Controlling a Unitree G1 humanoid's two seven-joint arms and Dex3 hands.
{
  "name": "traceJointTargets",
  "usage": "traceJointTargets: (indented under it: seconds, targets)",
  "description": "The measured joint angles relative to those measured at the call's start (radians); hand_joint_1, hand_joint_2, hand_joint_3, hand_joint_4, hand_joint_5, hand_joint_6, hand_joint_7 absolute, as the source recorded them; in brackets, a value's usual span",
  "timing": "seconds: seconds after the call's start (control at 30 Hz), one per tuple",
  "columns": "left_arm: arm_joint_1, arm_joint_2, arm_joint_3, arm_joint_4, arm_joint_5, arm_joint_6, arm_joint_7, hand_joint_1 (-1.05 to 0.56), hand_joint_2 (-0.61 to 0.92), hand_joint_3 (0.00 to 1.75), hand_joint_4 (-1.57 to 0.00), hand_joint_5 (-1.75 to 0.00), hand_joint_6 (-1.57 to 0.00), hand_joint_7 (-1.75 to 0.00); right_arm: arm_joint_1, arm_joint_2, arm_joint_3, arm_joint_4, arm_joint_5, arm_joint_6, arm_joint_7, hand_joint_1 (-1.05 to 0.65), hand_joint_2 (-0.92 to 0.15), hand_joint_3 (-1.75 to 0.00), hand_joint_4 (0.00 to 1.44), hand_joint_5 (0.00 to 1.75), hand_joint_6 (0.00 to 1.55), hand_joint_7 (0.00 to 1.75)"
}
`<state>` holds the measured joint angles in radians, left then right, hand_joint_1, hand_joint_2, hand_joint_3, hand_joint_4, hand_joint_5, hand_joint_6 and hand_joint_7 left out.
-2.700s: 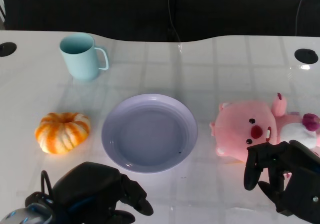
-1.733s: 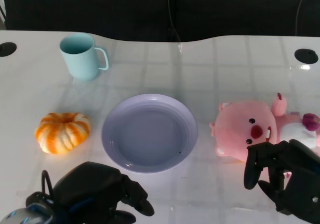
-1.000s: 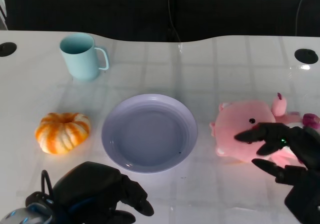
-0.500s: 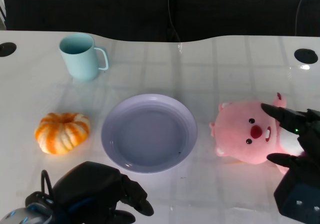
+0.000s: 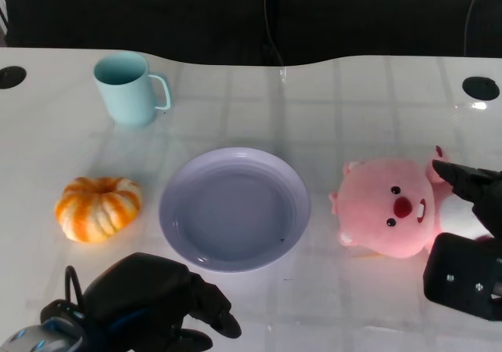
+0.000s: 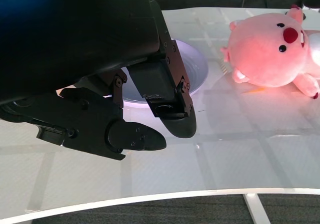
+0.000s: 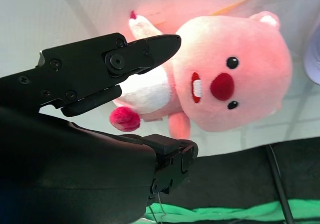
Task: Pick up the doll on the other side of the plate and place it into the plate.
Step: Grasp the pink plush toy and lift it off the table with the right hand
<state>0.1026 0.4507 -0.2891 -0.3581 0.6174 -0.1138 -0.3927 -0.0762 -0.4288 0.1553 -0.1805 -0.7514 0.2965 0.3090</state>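
At the head view's right edge, the right hand point(image 5: 469, 238) hangs spread over the pink doll point(image 5: 388, 217), which lies beside the plate point(image 5: 234, 208); the left hand point(image 5: 157, 301) is curled, holding nothing. From the right wrist, fingers point(image 7: 150, 47) straddle the doll's body point(image 7: 220, 82) without touching it, so closing now could pinch only a limb and let it slip.

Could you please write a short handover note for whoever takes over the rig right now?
Right robot hand: open, fingers spread around the pink doll, not gripping it.
Left robot hand: holds nothing, fingers curled in, low near the table's front edge.
The doll lies on the table beside the plate, on the robot's right.
Done: approach only.
Left: grip the doll, lift it, set it in the plate.
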Motion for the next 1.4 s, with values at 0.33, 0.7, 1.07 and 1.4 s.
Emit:
traceJointTargets:
  seconds: [0.33,0.7,1.07,1.4]
  targets:
    - [0.002,-0.002,-0.004,-0.006,0.001,0.018,0.000,-0.23,0.92,0.26,-0.76,-1.24,-1.10,-0.01,-0.115,-0.004,0.060,0.220,-0.001,0.005,0.003,-0.57,-0.92,-0.07,0.05,0.17,0.20,0.03]
    - [0.017,0.002,-0.003,-0.015,0.000,0.018,0.000,-0.23,0.92,0.25,-0.77,-1.23,-1.11,-0.01,-0.287,0.006,0.122,0.492,0.024,-0.009,-0.022,-0.61,-0.92,-0.11,0.10,0.15,0.26,0.04]
    - [0.032,-0.003,-0.006,-0.041,0.008,0.034,0.000,-0.23,0.92,0.24,-0.76,-1.27,-1.11,-0.01,-0.481,0.068,0.178,0.842,0.042,-0.058,-0.147,-0.53,-0.92,-0.10,0.44,0.12,0.54,0.04]
    - [0.033,-0.003,-0.015,-0.047,0.009,0.036,0.000,-0.23,0.92,0.24,-0.77,-1.27,-1.11,-0.01,-0.518,0.105,0.183,1.060,0.089,-0.257,-0.522,-0.25,-0.91,-0.18,0.87,0.97,1.25,0.09]
